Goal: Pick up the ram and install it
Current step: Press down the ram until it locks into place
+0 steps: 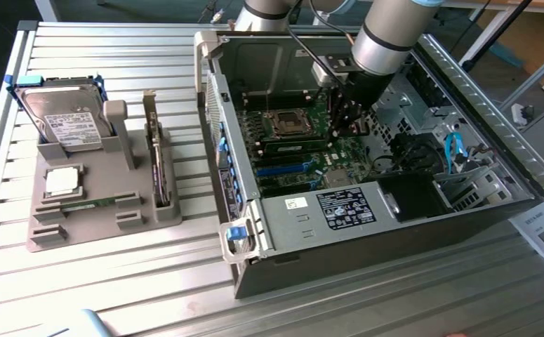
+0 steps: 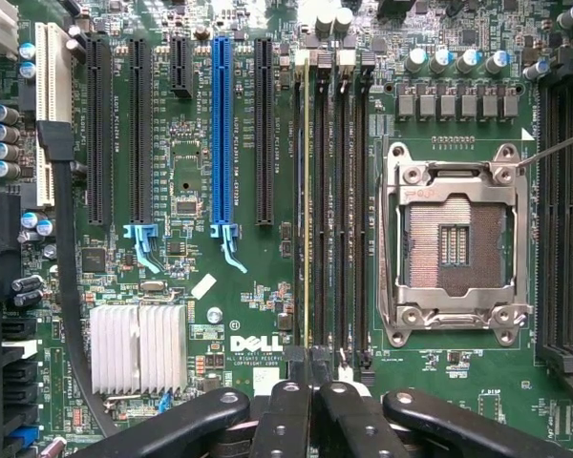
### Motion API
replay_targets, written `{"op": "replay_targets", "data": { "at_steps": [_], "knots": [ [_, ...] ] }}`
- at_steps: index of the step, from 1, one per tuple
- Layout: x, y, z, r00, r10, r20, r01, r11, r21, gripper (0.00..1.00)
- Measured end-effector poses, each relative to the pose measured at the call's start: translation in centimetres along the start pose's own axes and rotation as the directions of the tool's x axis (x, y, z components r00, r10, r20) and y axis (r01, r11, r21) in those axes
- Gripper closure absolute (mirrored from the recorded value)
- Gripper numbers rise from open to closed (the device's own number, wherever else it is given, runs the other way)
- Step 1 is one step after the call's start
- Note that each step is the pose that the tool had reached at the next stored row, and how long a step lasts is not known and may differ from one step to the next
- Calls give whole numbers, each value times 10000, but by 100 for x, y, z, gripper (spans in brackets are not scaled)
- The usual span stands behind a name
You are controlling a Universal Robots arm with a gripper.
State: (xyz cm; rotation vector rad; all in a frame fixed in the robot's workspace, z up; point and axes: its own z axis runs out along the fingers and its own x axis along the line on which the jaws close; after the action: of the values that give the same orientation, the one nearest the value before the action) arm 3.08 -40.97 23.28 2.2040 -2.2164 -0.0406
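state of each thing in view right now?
gripper: shut, over the memory slots
ram: standing in a memory slot beside the processor socket
processor socket: empty, frame down
computer case: side open, lying flat
hard drive: upright in the grey holder
processor chip: flat on holder

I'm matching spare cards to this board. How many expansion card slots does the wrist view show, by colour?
Black expansion slots: 4
Blue expansion slot: 1
White expansion slot: 1
Total: 6
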Motion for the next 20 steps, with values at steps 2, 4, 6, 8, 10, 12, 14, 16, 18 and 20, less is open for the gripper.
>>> {"op": "replay_targets", "data": {
  "at_steps": [2,4,6,8,10,12,14,16,18,20],
  "knots": [
    [1,1,-30,10000,1,-9,-1,10000,-3,89],
    [1,2,-56,10000,0,-9,0,10000,-3,89],
    [0,2,-88,10000,1,-9,-1,10000,-3,89],
    [0,3,-115,10000,0,-10,0,10000,-3,89],
    [0,4,-140,10000,0,-11,0,10000,-3,89],
    [0,4,-167,10000,0,-9,0,10000,-3,89],
    [0,5,-177,10000,0,-8,0,10000,-3,89],
    [0,5,-177,10000,0,-8,0,10000,-3,89],
    [0,36,-177,10000,-2,-10,2,10000,-3,89],
    [1,100,-175,10000,0,-9,0,10000,-3,89]
  ]
}}
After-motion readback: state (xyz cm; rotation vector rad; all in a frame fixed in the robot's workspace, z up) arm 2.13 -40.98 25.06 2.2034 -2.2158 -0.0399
